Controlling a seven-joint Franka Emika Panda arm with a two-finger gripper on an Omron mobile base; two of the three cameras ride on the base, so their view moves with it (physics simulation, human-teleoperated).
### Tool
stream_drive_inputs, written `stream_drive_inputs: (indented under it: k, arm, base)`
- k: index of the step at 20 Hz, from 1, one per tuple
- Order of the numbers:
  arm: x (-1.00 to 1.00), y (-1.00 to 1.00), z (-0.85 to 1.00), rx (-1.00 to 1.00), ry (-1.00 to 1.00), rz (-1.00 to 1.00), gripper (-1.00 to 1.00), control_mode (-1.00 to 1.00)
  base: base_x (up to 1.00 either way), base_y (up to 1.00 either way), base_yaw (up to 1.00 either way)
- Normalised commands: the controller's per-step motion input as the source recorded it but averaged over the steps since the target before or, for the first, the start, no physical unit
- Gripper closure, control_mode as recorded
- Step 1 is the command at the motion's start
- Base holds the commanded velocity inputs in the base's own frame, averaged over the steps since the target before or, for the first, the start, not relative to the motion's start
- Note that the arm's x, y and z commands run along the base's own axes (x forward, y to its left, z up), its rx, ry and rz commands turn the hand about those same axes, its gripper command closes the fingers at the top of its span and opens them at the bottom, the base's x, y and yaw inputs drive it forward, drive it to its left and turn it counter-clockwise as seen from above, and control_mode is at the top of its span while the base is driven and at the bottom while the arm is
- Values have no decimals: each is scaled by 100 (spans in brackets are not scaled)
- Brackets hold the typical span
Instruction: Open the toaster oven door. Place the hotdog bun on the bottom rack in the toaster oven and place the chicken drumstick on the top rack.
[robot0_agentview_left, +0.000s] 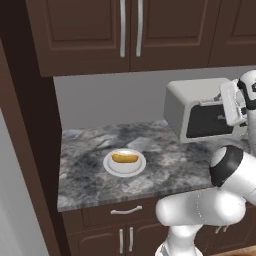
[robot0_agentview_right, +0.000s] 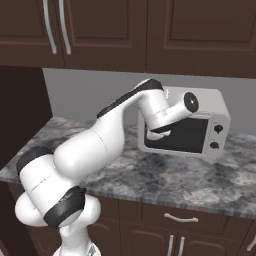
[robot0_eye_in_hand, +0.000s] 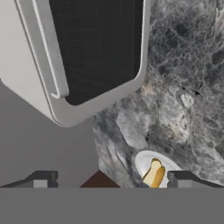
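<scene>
Approaching: white arm's two-finger gripper (robot0_eye_in_hand: 109, 178) sits up at the front of the silver boxy toaster oven (robot0_agentview_right: 183, 129), judged to be lining up for the door pull, first step of the task
Jaws: spread wide, nothing between them; both dark tips show at the bottom of the hand view, well apart
Oven door: dark glass door (robot0_eye_in_hand: 94, 43) looks shut, flush with the frame; racks inside not readable through the glass
Handle: pale bar handle (robot0_eye_in_hand: 50, 48) runs along one edge of the door in the hand view; gripper near it, not yet touching as far as I can tell
Why there: hand is tilted so the camera looks across the door face and down at the counter, likely so the fingers can straddle the bar
Plate: small round white plate (robot0_agentview_left: 124, 164) on the grey marbled stone counter (robot0_agentview_left: 85, 175), well apart from the oven, toward the counter's left
Plate contents: golden-brown elongated hotdog bun (robot0_agentview_left: 125, 158) lying in it, untouched
Drumstick: can't pick one out
Oven contents: cannot tell
Progress: judged very early, door not yet opened, no food moved
</scene>
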Motion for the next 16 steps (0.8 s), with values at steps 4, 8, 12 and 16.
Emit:
stream_drive_inputs:
  k: [4,8,12,16]
  arm:
    - [17,-4,-23,5,9,0,-100,-100]
    - [30,-1,-16,3,5,0,-100,-100]
    - [22,0,-21,3,8,0,-100,-100]
    - [27,-2,-13,5,5,0,-100,-100]
  base:
    - [0,0,0]
    - [0,0,0]
    - [0,0,0]
    - [0,0,0]
